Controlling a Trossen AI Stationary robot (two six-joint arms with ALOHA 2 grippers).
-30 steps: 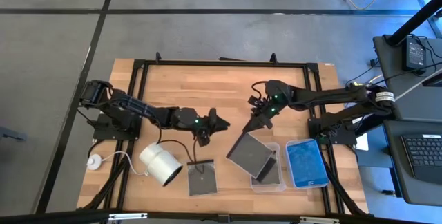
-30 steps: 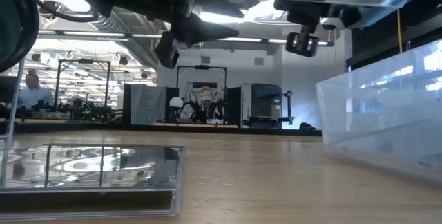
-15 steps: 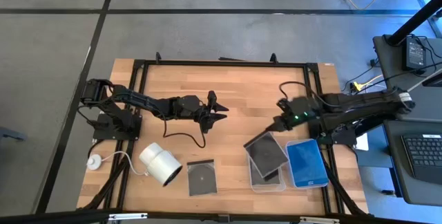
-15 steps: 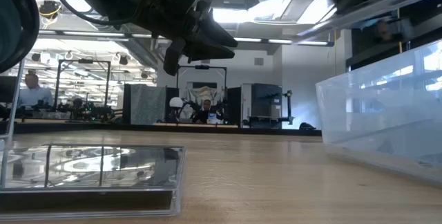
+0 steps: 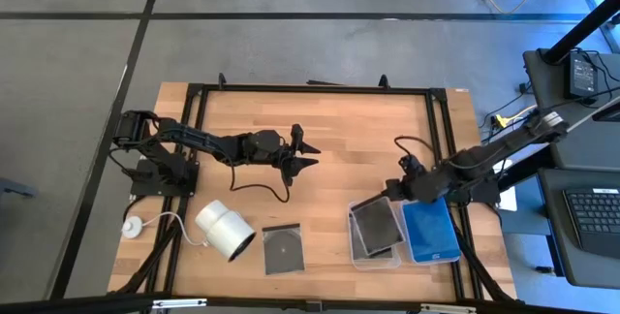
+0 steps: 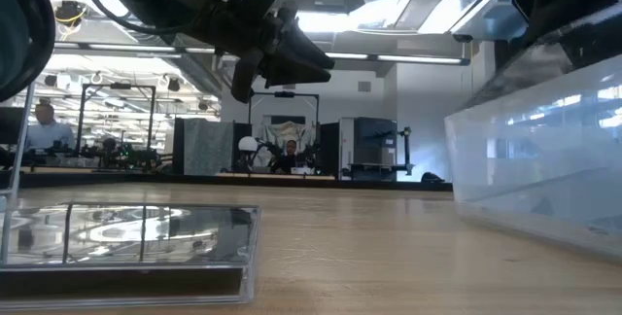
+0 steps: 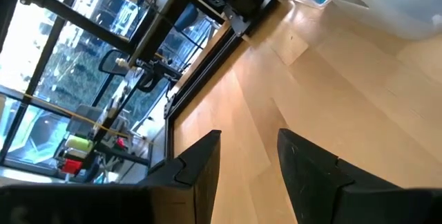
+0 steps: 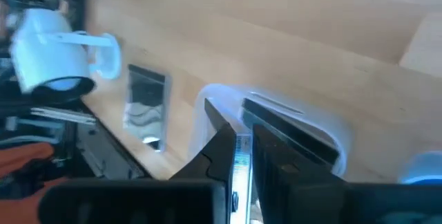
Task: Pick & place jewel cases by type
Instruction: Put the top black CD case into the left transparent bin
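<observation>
step: right hand (image 5: pixel 395 191) is lowering a dark grey jewel case (image 5: pixel 376 223) into the left clear tray (image 5: pixel 355 252), at the tray's far edge; looks like the place phase of sorting greys
right hand state: fingers (image 8: pixel 222 148) are pressing narrow on the case's edge, pinching it
left hand: left hand (image 5: pixel 308 154) is hovering over mid worktop (image 5: pixel 339 125), fingers (image 7: pixel 200 162) spread, carrying nothing
next move: judging, right hand needs to let go and lift clear; then one hand goes for the remaining grey case
remaining case: grey disc jewel case (image 5: pixel 283 249) is lying flat near the worktop's front edge, just beside the white cylinder (image 5: pixel 226 230)
left tray contents: grey cases, the held one sitting on top, count unclear
right tray (image 5: pixel 455 256) contents: blue jewel cases (image 5: pixel 429 228), stacked, count unclear
progress: mostly sorted, at least one grey left out
</observation>
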